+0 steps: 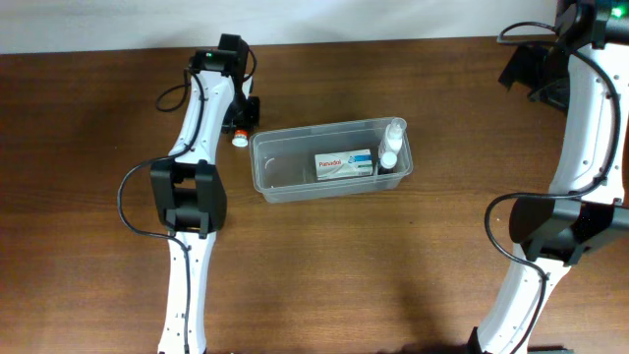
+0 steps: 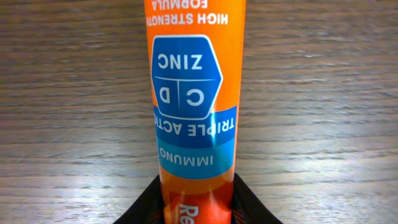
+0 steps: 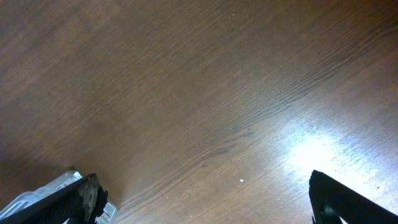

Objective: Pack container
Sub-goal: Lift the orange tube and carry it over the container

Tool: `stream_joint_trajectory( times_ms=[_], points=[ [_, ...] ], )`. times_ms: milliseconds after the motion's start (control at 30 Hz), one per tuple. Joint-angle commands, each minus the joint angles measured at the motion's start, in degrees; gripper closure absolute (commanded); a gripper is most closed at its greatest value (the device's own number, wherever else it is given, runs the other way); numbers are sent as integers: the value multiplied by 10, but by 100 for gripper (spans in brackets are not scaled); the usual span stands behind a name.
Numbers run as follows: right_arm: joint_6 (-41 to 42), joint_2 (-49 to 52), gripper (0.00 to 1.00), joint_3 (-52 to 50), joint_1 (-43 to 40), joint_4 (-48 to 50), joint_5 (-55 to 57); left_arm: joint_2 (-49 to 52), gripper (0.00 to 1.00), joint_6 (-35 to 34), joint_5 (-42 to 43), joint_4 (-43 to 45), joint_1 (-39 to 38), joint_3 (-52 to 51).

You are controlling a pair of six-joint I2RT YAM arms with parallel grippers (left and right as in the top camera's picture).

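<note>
Inside the container point(image 1: 285, 175) sit a Panadol box point(image 1: 344, 163) and white bottles point(image 1: 391, 155) already; left pincer point(image 2: 196, 202) grasps an orange tube point(image 2: 194, 93) just outside, right pincer point(image 3: 205, 208) gaping idle, so roughly partway

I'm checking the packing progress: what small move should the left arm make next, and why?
Probably lift the left tool with the orange tube: its fingers grip the tube, which lies on the table outside the container.

The orange tube point(image 2: 194, 93) runs past the top edge, its base hidden inside the left gripper point(image 2: 196, 208)
</note>
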Motion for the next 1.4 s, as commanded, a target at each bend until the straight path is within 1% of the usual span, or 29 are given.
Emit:
stream_joint_trajectory(
  times_ms=[0, 100, 233, 367, 400, 533, 733, 900, 1033, 1167, 1200, 1367],
  points=[
    [-2, -10, 2, 7, -1, 0, 7, 32, 78, -3, -9, -1, 8, 17],
    [-2, -9, 2, 7, -1, 0, 7, 32, 78, -3, -9, -14, 8, 45],
    [-2, -10, 2, 7, -1, 0, 7, 32, 81, -3, -9, -68, 8, 124],
    [-2, -9, 2, 7, -1, 0, 7, 31, 81, 15, -8, -127, 5, 221],
    [-2, -9, 2, 7, -1, 0, 7, 30, 81, 26, -8, -162, 3, 275],
    [-2, -10, 2, 7, -1, 0, 7, -15, 81, 42, -5, -178, -1, 275],
    [-2, -9, 2, 7, -1, 0, 7, -92, 81, 42, -4, -178, -20, 274],
    [-2, -9, 2, 7, -1, 0, 7, -171, 81, 42, -4, -178, -52, 259],
    [-2, -9, 2, 7, -1, 0, 7, -218, 81, 67, -4, -178, -76, 219],
    [-2, -10, 2, 7, -1, 0, 7, -256, 81, 117, -5, -178, -101, 135],
    [-2, -10, 1, 7, -1, 0, 7, -263, 81, 147, -9, -178, -115, 83],
    [-2, -9, 2, 7, -1, 0, 7, -263, 81, 236, -8, -178, -140, -17]
  ],
)
